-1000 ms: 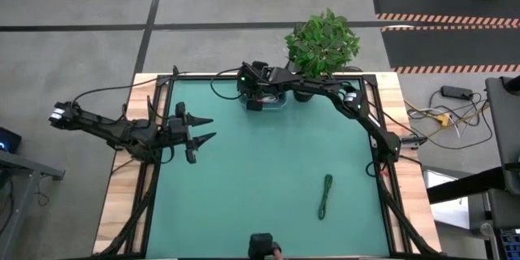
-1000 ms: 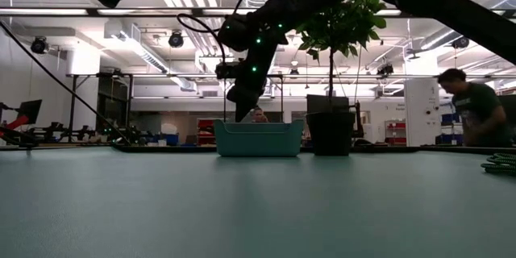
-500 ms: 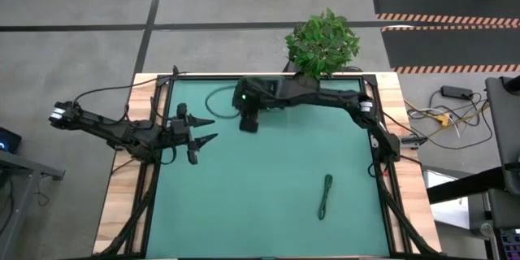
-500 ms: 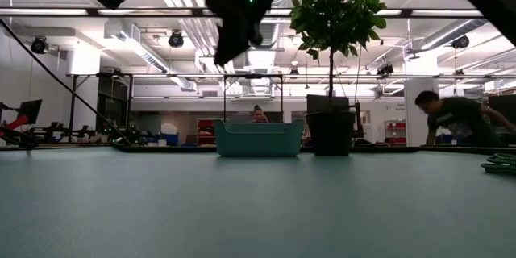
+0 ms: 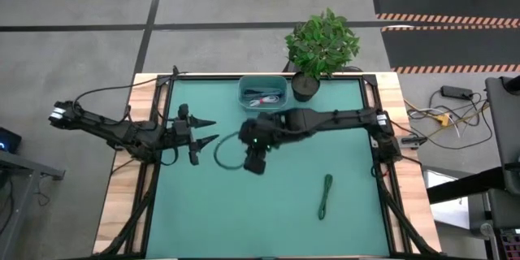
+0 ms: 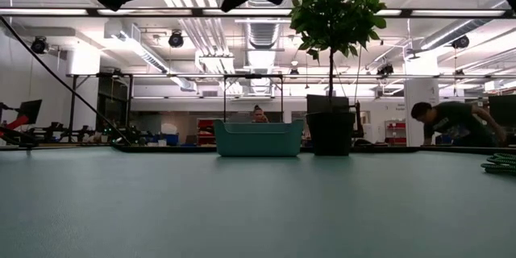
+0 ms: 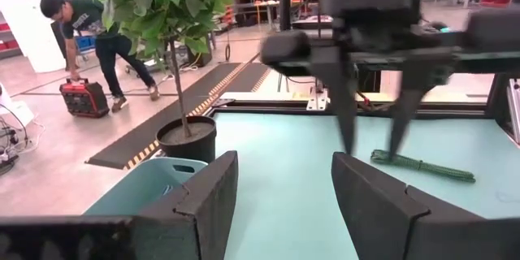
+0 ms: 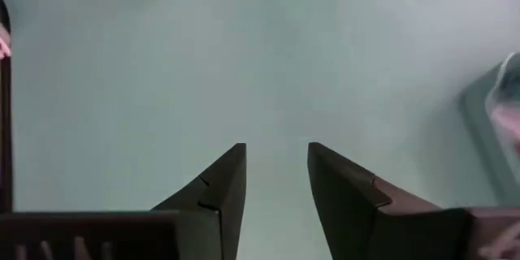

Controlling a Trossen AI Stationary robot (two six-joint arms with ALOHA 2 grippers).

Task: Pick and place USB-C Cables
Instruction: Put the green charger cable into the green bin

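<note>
One green cable [image 5: 326, 196] lies on the desk [image 5: 203, 211] in the lower right of the high view. It is thin and bundled into a long strip that runs up and down the frame, leaning a little. More cables [image 5: 262, 97] sit in the blue bin [image 5: 262, 87] at the top middle. Bare green desk lies all around the green cable. The right tool [image 5: 254, 165] hangs near the middle with its fingers apart, holding nothing. The left tool [image 5: 208, 128] waits at the left, fingers apart too.

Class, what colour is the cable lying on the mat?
Green cable, clearest in the high view.
</note>
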